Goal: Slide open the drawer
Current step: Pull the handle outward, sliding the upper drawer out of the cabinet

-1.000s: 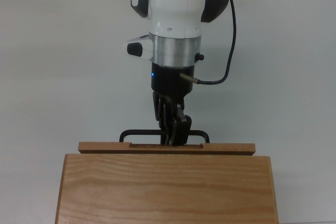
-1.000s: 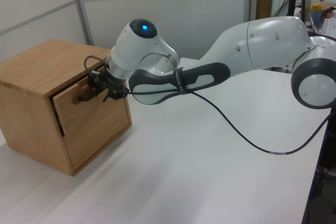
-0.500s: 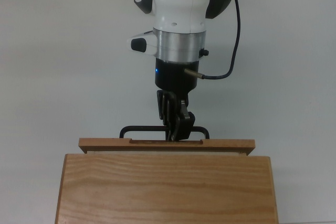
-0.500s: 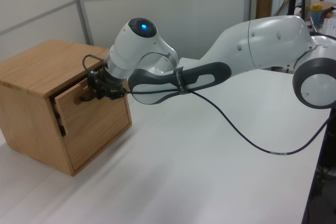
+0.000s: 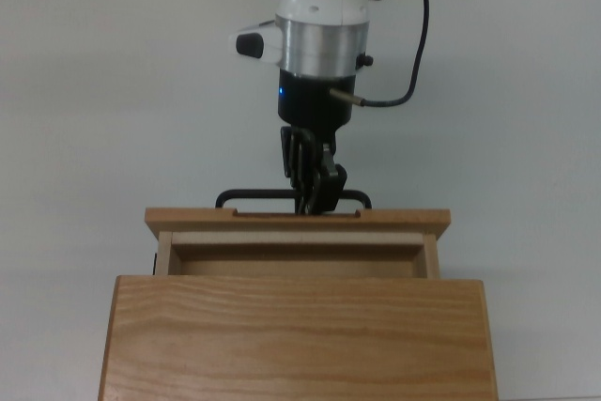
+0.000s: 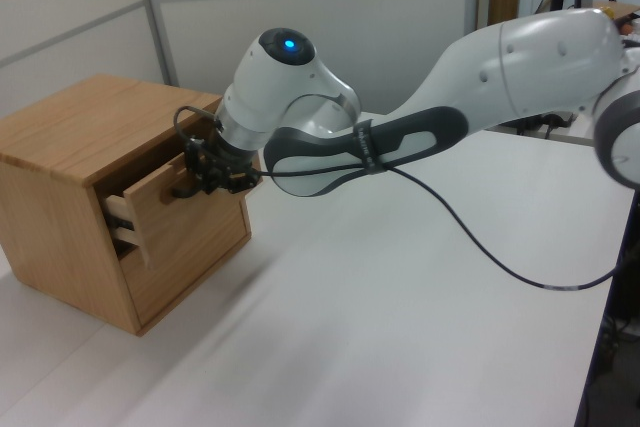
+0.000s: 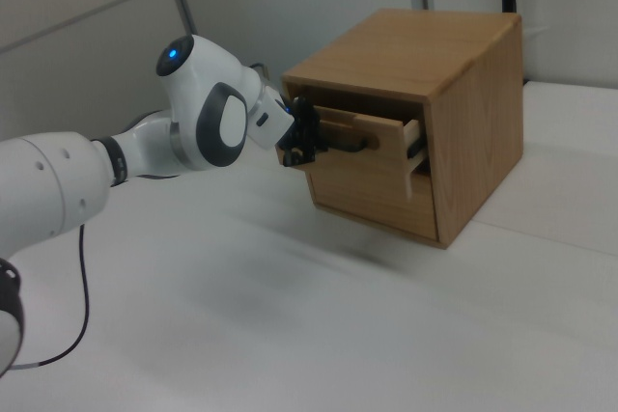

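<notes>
The drawer [image 5: 297, 223] is a light wooden tray with a flat front panel and a thin black bar handle [image 5: 249, 196]. It stands partly pulled out of the wooden cabinet [image 5: 297, 335], its hollow inside showing in the top view. My gripper [image 5: 315, 196] is shut on the middle of the handle. In the left view the drawer [image 6: 150, 187] juts from the cabinet's upper half, with the gripper [image 6: 215, 169] at its front. In the right view the drawer [image 7: 372, 128] sticks out toward the right view's left, the gripper [image 7: 307, 145] at its handle.
The cabinet [image 6: 70, 172] stands on a white table [image 6: 400, 297]. A black cable [image 6: 480, 247] hangs from the arm over the table. Shelves with clutter [image 6: 600, 7] stand at the far right of the left view.
The gripper has drawn back from the cabinet with the handle in its grip. The drawer has slid out, from barely ajar to showing its inside.
</notes>
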